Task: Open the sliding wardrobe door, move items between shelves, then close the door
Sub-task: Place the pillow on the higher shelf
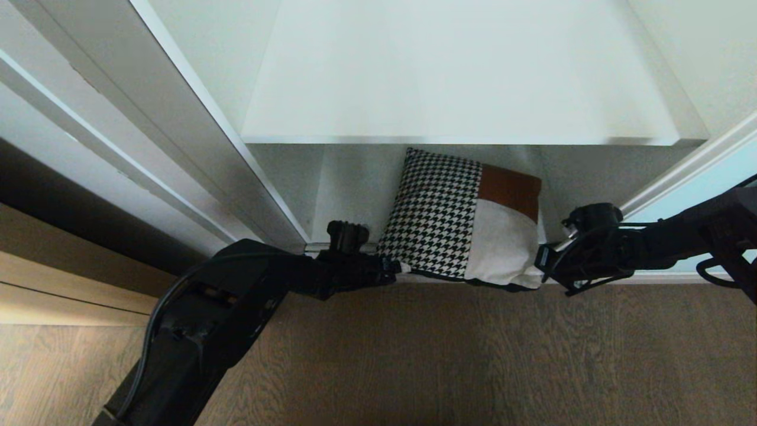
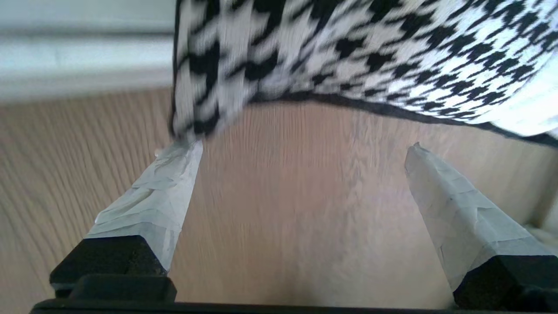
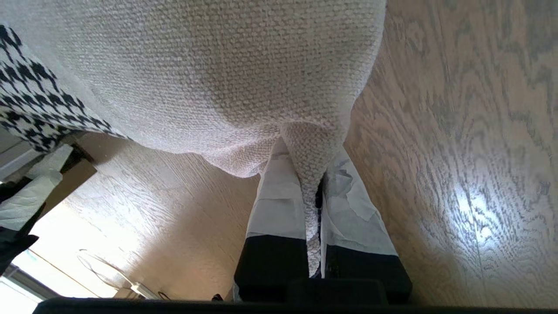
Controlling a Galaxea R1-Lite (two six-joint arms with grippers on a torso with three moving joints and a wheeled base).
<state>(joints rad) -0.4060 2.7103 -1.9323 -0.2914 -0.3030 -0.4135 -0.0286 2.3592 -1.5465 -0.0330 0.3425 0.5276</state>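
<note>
Houndstooth, cream and rust-brown, the cushion point(image 1: 467, 228) sits at the front lip of the lowest shelf point(image 1: 355, 195), leaning back under the white shelf above point(image 1: 461, 83), its lower edge hanging just past the sill over the wood floor point(image 1: 414, 355). The right gripper point(image 3: 316, 205) is clamped tight on the cream corner, a pinch of woven fabric squeezed between its taped fingers point(image 3: 279, 205). The left gripper point(image 2: 301, 174) stands with its jaws wide apart at the houndstooth corner, one taped finger point(image 2: 165, 196) touching or nearly touching the black-piped edge, nothing between them yet. The step in hand looks like getting a second grip so the cushion can be lifted by both lower corners. To do it well, the left gripper should push a little further so the corner and its piping sit deep between the jaws before closing, rather than nipping only the tip, which could slip free. Then both arms should rise together and level, since the cushion is soft and will sag. The frosted glass door point(image 1: 698, 195) shows at the right, slid aside, so the opening is free.
</note>
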